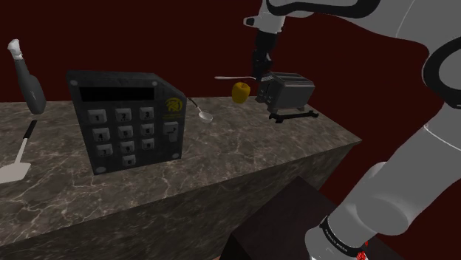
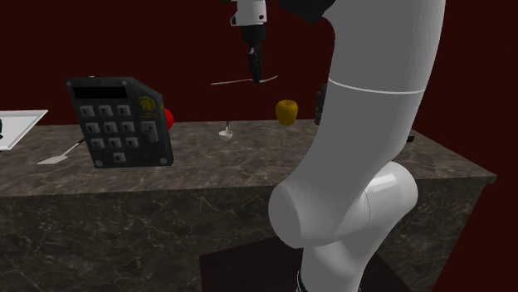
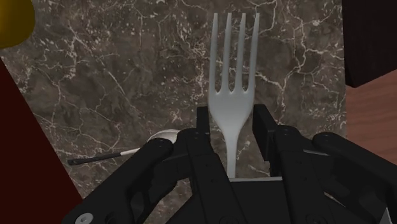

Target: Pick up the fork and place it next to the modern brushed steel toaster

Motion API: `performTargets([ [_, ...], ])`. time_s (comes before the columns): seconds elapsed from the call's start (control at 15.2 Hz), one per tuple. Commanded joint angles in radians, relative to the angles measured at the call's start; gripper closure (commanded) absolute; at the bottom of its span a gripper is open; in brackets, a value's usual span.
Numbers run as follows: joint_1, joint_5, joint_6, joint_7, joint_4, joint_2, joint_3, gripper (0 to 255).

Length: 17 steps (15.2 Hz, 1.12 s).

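Note:
A pale fork (image 3: 233, 70) is clasped by its handle between my black fingers (image 3: 263, 128), tines pointing away from the hand. My gripper (image 1: 258, 72) hangs above the marble counter (image 1: 244, 140), shut on the fork (image 1: 230, 77), which sticks out level toward the shoulder view's left. The dark steel toaster (image 1: 292, 92) stands on the counter just below and to the right of the gripper in that view. In the second exterior view the gripper (image 2: 254, 71) holds the fork (image 2: 235, 81) well above the countertop, and the toaster (image 2: 320, 104) is mostly hidden behind my arm.
A yellow fruit (image 1: 241, 91) sits beside the toaster. A spoon (image 1: 200, 110) lies under the fork's path. A black keypad box (image 1: 125, 118) stands mid-counter, a spatula (image 1: 18, 159) and a bottle-like object (image 1: 27, 83) farther left. The counter edge (image 1: 347, 137) is near the toaster.

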Motion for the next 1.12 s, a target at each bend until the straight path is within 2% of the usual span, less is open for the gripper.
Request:
performTargets([
  [0.0, -0.023, -0.004, 0.006, -0.049, -0.025, -0.023, -0.025, 255],
  [0.53, -0.109, -0.02, 0.025, -0.236, -0.061, -0.054, -0.13, 255],
  [1.06, -0.195, -0.022, 0.037, -0.433, -0.021, -0.019, -0.24, 255],
])
